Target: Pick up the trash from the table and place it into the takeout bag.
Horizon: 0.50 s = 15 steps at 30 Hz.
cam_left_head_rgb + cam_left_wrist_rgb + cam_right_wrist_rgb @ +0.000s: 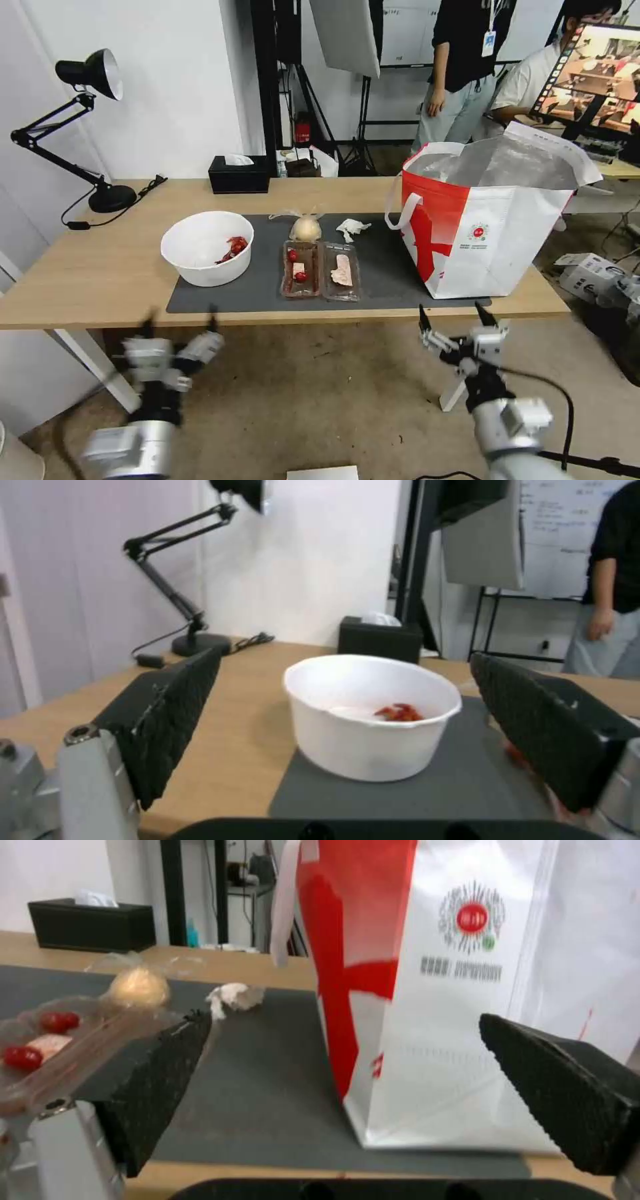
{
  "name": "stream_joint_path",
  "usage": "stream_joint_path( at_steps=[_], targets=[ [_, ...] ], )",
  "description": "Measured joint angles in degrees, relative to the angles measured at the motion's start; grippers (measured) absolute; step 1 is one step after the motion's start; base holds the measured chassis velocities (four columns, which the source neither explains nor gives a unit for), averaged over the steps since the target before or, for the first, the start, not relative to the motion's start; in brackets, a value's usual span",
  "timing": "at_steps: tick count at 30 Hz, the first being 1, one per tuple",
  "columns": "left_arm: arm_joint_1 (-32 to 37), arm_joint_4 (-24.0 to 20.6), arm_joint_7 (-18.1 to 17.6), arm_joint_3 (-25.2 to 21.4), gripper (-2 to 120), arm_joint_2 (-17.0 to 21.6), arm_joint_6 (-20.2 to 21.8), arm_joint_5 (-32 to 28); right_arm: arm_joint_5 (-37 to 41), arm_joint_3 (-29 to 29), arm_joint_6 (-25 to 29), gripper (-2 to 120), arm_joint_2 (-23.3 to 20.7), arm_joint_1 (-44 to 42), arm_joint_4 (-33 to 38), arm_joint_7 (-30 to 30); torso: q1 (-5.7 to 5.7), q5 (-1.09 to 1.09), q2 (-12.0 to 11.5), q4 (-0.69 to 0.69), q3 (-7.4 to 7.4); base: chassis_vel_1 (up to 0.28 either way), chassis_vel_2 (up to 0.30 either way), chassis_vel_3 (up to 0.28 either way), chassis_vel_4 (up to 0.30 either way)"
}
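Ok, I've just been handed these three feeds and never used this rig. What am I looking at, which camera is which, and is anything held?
It is a two-armed wheeled robot. The wide picture is its head camera, looking down at the table. The left gripper and right gripper hover before the near edge, both open and empty. The other two pictures come from wrist cameras; the black wedges are each gripper's fingers. On the grey mat lie a white bowl with red scraps, an open clear food box, a bagged beige lump and a crumpled tissue. The red-and-white takeout bag stands open on the right.
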Motion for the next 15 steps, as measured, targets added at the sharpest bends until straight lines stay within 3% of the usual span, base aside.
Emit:
stream_joint_path(
  at_steps=[10, 15],
  targets=[
    [0.7, -0.3, 0.6, 0.5, 100, 0.2, -0.2, -1.2, 3.7, -2.3, -2.2, 100, -1.4, 2.1, -1.7, 1.5, 0.0, 0.0, 0.0, -0.06, 0.0, 0.0, 0.0, 0.0, 0.0],
    [1.0, -0.1, 0.6, 0.9, 100, 0.4, -1.0, -1.1, 14.6, -12.9, -1.6, 100, -1.7, 6.1, -4.1, 4.9, 0.0, 0.0, 0.0, -0.04, 0.0, 0.0, 0.0, 0.0, 0.0]
  ],
)
